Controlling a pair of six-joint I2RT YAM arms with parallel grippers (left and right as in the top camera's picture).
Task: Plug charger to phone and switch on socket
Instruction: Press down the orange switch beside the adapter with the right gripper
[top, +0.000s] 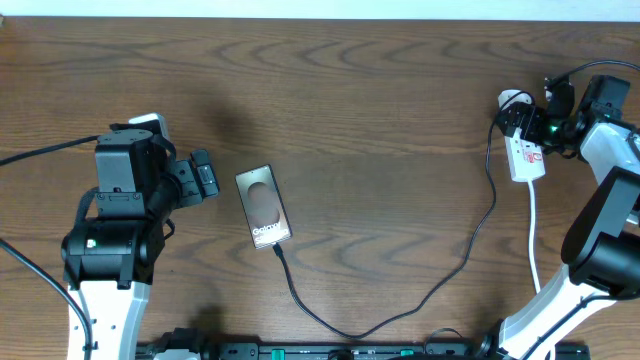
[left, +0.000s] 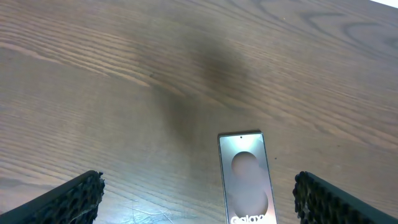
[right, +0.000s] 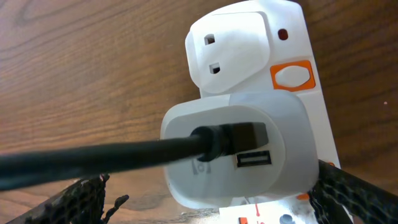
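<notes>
The phone (top: 262, 207) lies flat at centre-left with its lettered face up; it also shows in the left wrist view (left: 245, 180). The black charger cable (top: 440, 285) meets the phone's near end, loops along the front and rises to the white socket (top: 524, 158) at the far right. My left gripper (top: 205, 180) is open and empty, just left of the phone (left: 199, 208). My right gripper (top: 532, 128) is open over the socket. In the right wrist view its fingers (right: 211, 208) straddle a white USB adapter (right: 236, 155) holding the cable (right: 93, 158). An orange switch (right: 292, 76) sits beside it.
A white lead (top: 533, 230) runs from the socket toward the front right, beside the right arm's base (top: 600, 250). The left arm's body (top: 120, 220) stands at the front left. A thick black robot cable (top: 40, 155) crosses the left edge.
</notes>
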